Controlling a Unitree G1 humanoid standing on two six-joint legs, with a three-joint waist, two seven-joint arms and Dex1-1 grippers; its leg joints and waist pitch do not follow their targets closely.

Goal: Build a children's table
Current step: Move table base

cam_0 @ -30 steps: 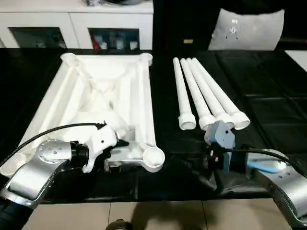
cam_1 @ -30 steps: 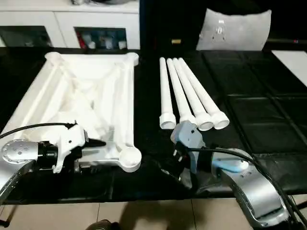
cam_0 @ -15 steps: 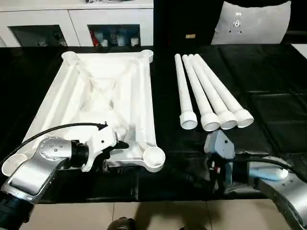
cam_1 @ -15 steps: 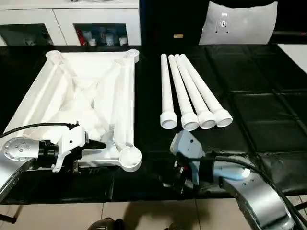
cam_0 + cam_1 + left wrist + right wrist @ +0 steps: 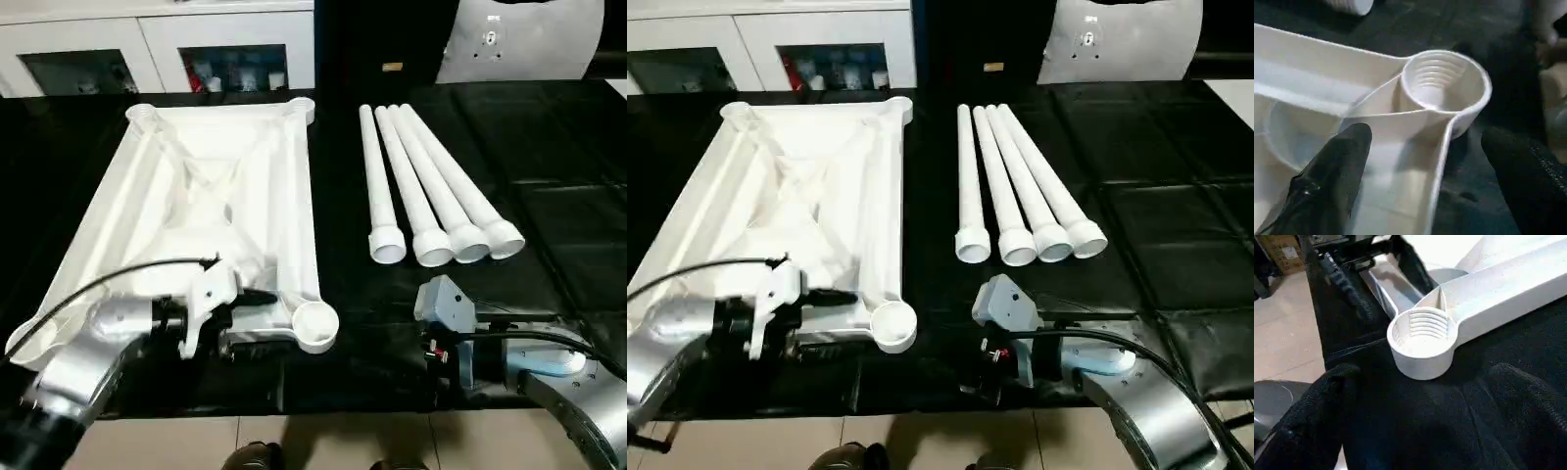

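left arm (image 5: 88, 357) blurred — cabinet contents (image 5: 220, 73) indistinct

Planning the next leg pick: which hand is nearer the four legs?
Right. The right hand sits just in front of the legs; the left hand straddles the tabletop rim beside them.

Bright even room light, overexposed glare on the white table top (image 5: 211, 186), left forearm (image 5: 83, 357) motion-blurred, wrist views soft.
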